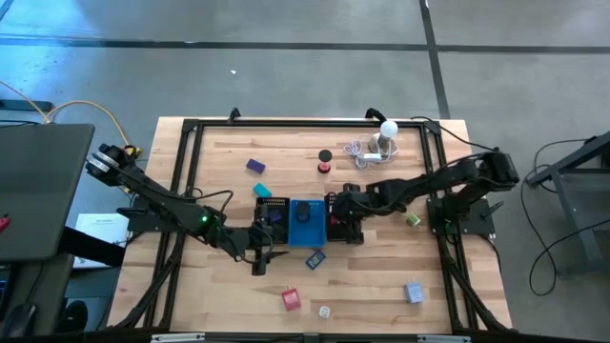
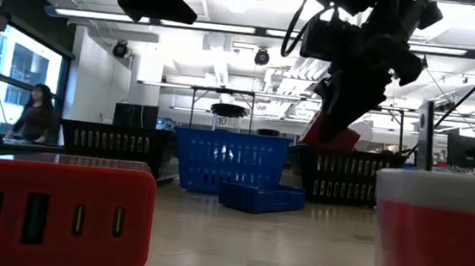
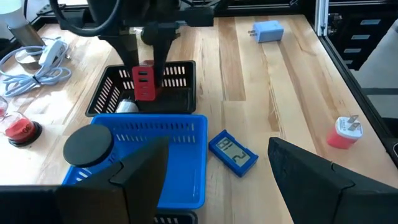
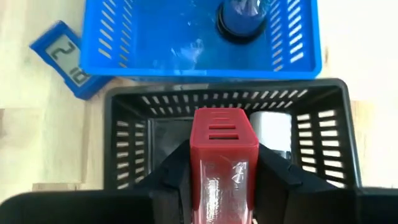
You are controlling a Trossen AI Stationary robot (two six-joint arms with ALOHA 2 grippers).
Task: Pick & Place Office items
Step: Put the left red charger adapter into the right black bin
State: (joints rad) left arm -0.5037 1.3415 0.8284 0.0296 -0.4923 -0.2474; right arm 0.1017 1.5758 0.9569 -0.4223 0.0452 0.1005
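Observation:
My right gripper point(image 4: 224, 168) is shut on a red block point(image 4: 222, 146) over the black mesh tray point(image 4: 124, 112), which holds a pale silvery thing point(image 4: 270, 130). Beside that tray stands the blue tray point(image 3: 186, 186), with a dark-capped blue sand timer standing in it. A blue clock-like item point(image 3: 233, 152) lies flat on the table next to the blue tray. My left gripper point(image 3: 214, 180) is open near the blue tray, its fingers apart with nothing between them. In the high view the left gripper point(image 1: 259, 255) and right gripper point(image 1: 334, 211) flank the trays. My right gripper pinches the red block by its two long sides point(image 4: 198, 180) between its two fingers. The fingers slant down from above and lie along the block. The block's free end point(image 3: 144, 93) sticks out below the fingertips over the black tray's inside, hanging nearly upright.
A white bulb with coiled cable point(image 1: 381, 143) lies at the far edge. Loose items lie around: a purple block point(image 1: 255, 166), a teal block point(image 1: 260, 191), a red spool point(image 1: 325, 168), a grey-blue charger point(image 1: 414, 292), a red block point(image 1: 291, 299). A person point(image 2: 36, 120) stands far behind.

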